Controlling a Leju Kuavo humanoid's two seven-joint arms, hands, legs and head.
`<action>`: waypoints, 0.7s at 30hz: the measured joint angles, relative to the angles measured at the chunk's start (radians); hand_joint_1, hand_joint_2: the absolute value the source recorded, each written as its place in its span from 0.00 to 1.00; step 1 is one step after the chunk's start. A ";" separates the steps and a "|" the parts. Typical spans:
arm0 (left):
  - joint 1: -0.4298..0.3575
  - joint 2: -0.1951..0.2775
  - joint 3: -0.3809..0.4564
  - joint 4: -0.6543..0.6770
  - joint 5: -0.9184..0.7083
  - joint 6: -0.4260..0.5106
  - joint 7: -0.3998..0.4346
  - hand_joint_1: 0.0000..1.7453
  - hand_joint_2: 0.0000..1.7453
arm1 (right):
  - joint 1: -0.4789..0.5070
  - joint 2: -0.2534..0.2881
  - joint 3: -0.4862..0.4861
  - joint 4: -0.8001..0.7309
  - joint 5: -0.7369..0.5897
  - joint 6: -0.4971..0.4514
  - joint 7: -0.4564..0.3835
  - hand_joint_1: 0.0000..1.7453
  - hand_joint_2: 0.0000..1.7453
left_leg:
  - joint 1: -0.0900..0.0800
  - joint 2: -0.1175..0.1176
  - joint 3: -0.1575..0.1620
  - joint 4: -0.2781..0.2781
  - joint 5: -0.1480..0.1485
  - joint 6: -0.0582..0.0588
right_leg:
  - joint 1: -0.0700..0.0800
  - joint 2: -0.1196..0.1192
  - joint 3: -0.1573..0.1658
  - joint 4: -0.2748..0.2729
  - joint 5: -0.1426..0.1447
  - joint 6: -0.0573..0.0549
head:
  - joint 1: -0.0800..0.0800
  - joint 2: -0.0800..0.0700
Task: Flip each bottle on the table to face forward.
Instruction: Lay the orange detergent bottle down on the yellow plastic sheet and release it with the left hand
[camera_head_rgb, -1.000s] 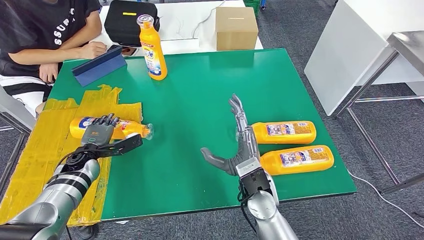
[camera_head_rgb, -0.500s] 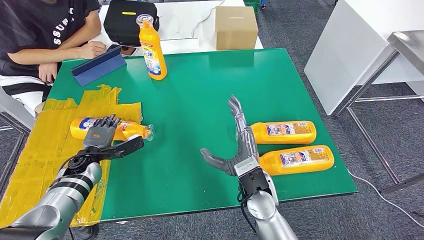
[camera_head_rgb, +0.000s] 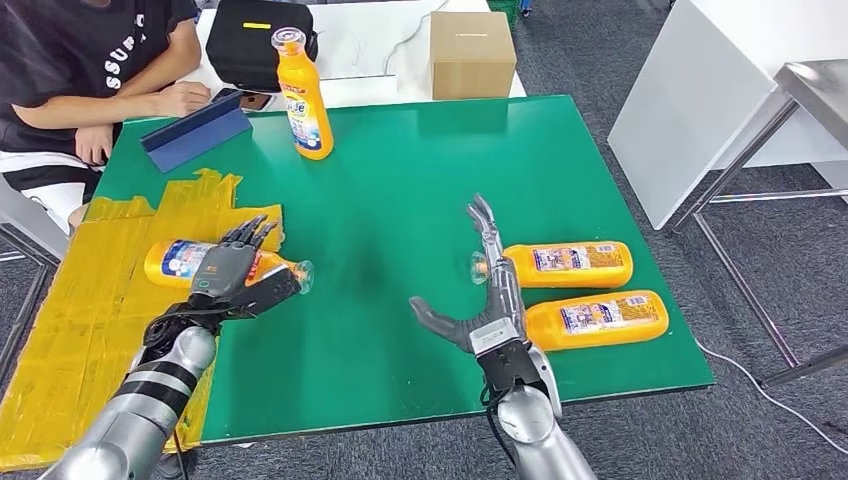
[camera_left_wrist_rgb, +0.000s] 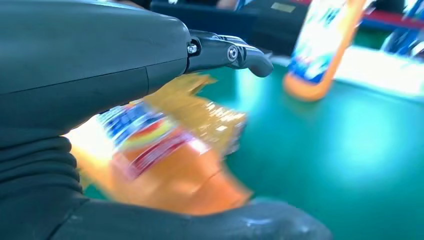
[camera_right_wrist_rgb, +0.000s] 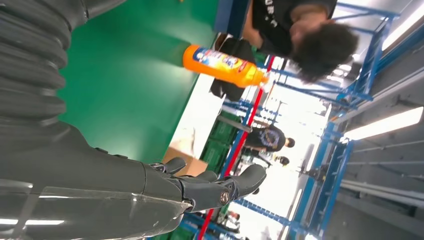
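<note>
Four orange bottles show in the head view. One stands upright (camera_head_rgb: 305, 95) at the table's far side, also seen as a blurred upright bottle (camera_left_wrist_rgb: 320, 45) and a sideways bottle (camera_right_wrist_rgb: 222, 65) in the wrist views. Two lie side by side at the right: a far bottle (camera_head_rgb: 565, 263) and a near bottle (camera_head_rgb: 595, 318). A fourth, the left bottle (camera_head_rgb: 172, 260), lies on yellow tape; it is the blurred bottle (camera_left_wrist_rgb: 170, 160) in the left wrist view. My left hand (camera_head_rgb: 235, 275) reaches over it, fingers straight on the far side and thumb on the near side. My right hand (camera_head_rgb: 490, 295) is open, flat beside the two right bottles' caps.
A person sits at the far left corner behind a blue case (camera_head_rgb: 195, 130). A black bag (camera_head_rgb: 262, 40) and a cardboard box (camera_head_rgb: 472, 55) stand beyond the green table (camera_head_rgb: 400, 180). Yellow tape (camera_head_rgb: 90, 300) covers its left side. A white table (camera_head_rgb: 720, 90) stands to the right.
My left hand has moved right and up over the lying left bottle, its thumb now along the bottle's near side. My right hand has barely moved.
</note>
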 joint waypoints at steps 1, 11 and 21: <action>0.014 0.000 -0.006 -0.040 0.018 -0.004 -0.001 0.00 0.00 | 0.004 -0.002 -0.004 -0.003 0.002 -0.003 0.000 0.00 1.00 | 0.000 0.000 0.000 0.000 0.000 0.000 | 0.000 0.000 0.000 0.000 0.000 0.000 | 0.000 0.000; 0.081 0.004 -0.028 -0.235 0.055 -0.009 0.000 0.00 0.00 | 0.020 -0.012 -0.023 -0.021 0.007 -0.014 -0.001 0.00 1.00 | 0.001 0.000 0.000 0.000 0.000 0.000 | 0.001 0.000 0.000 0.000 0.000 0.000 | 0.000 0.000; 0.089 0.006 -0.030 -0.265 0.064 -0.006 0.001 0.00 0.00 | 0.022 -0.013 -0.025 -0.025 0.007 -0.015 -0.001 0.00 1.00 | 0.000 0.000 0.000 0.000 0.000 0.000 | 0.000 0.000 0.000 0.000 0.000 0.000 | 0.000 0.000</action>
